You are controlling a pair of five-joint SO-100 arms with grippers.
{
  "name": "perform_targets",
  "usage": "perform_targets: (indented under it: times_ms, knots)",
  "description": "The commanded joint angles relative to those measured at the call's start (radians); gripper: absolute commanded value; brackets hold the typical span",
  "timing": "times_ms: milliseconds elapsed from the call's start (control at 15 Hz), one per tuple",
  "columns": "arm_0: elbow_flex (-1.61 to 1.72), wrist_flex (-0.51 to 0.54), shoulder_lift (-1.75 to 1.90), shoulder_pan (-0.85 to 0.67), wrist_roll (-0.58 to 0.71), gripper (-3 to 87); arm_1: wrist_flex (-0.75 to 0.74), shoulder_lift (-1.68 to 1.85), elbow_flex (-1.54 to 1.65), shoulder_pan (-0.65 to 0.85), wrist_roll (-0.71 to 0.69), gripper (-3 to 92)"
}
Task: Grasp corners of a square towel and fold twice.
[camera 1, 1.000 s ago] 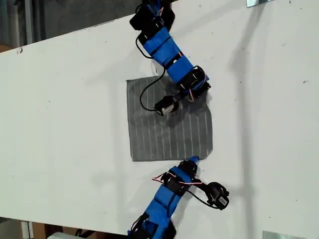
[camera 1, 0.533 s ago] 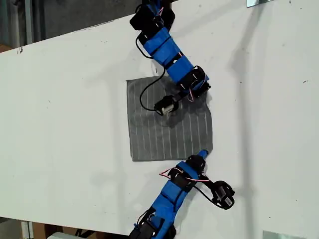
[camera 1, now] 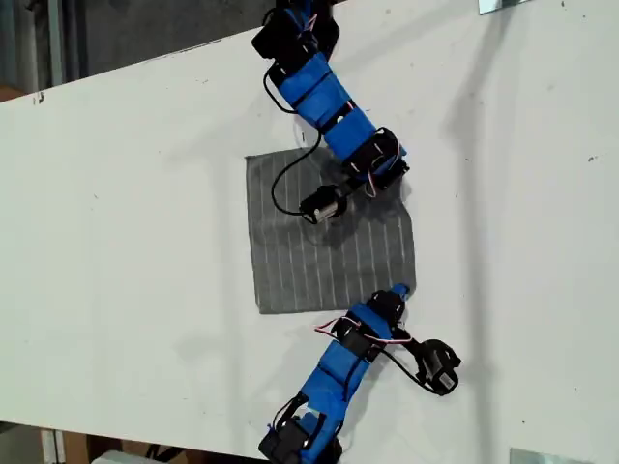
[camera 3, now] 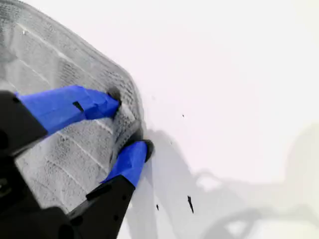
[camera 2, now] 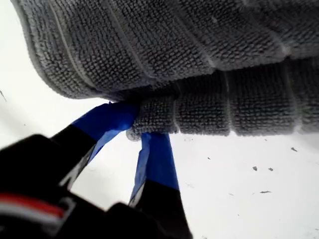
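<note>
My first gripper (camera 1: 397, 293) is on the near arm, at the towel's (camera 1: 319, 253) near corner (camera 2: 149, 117) on the exterior view's right. Its jaws are clamped on that corner, and the first wrist view shows the cloth bunched between the blue tips and raised a little off the table (camera 1: 126, 242).

The towel lies flat and square in the middle of the table between the two arms, with its stripes running near to far. The two corners on the exterior view's left, near (camera 1: 259, 309) and far (camera 1: 249, 158), lie free with no gripper by them.

My second gripper (camera 1: 391, 180) is on the far arm, at the far corner (camera 3: 130, 94) on the same right side. Its jaws straddle that corner, one tip on top of the cloth and the other at its edge. I cannot tell whether they actually pinch it.

Both grippers work the right edge, so I judge the fold should carry that edge leftward across the stripes, onto the free left edge.

I can read no writing or labels.
</note>
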Motion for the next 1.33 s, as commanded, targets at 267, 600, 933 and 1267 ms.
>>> perform_targets:
  times_ms: [267,600,933,1267]
  knots:
    - [-0.268,0.133,-0.028,0.037,0.040,-0.2,0.120,0.015,-0.242,-0.054,0.003,-0.1]
    - [-0.281,0.172,0.166,0.072,0.153,-0.2,0.181,0.149,-0.319,-0.107,-0.015,-0.1]
    - [-0.253,0.198,0.362,0.155,0.124,-0.2,0.216,0.225,-0.365,-0.141,-0.015,-0.1]
    - [0.089,0.213,0.612,0.000,0.114,-0.2,0.268,0.316,-0.322,-0.048,-0.084,-0.1]
